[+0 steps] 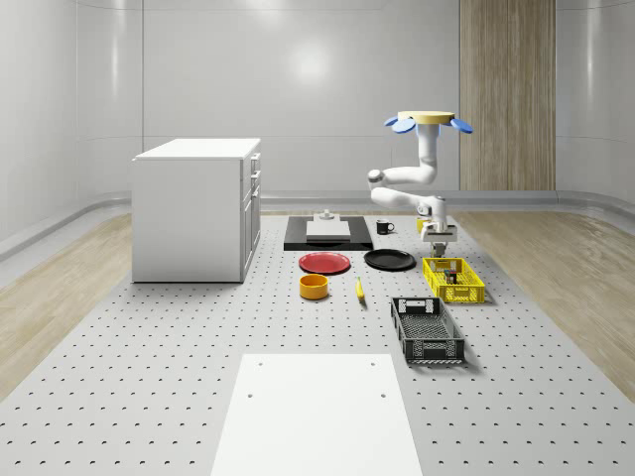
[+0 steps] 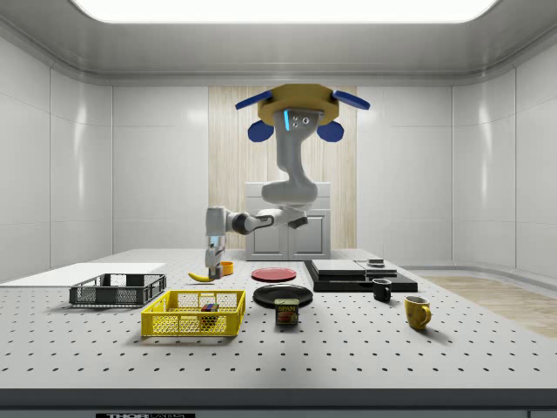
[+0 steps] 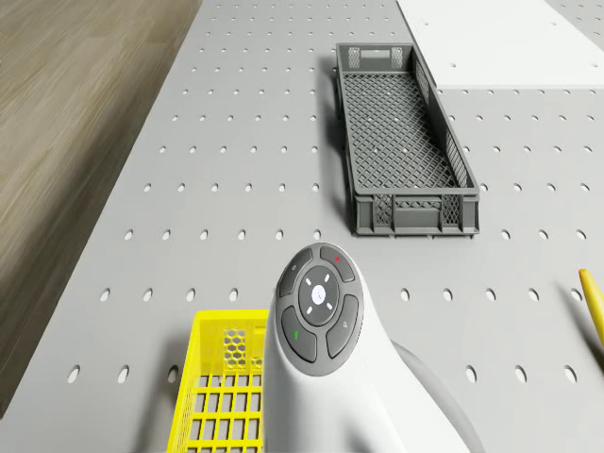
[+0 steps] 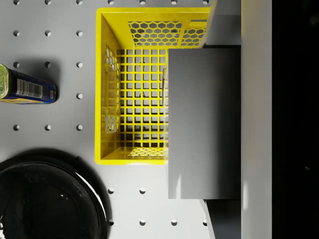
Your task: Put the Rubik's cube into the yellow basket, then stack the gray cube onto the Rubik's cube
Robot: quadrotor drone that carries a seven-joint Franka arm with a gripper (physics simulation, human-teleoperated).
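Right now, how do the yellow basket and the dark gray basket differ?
The yellow basket is bright yellow; the dark gray basket is charcoal. The yellow basket holds the Rubik's cube; the dark gray basket's floor shows bare. The gripper hangs over the yellow basket, and the dark gray basket lies off to the side. Both are open-topped lattice crates on the perforated table.

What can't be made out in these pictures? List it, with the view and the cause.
- Wrist view: a gray block hides half the yellow basket's floor, so what lies under it is unseen.
- Drone view: the arm covers part of the basket; the edge cuts off more.
- Side view: the Rubik's cube sits behind the basket's mesh, too small to read its faces.
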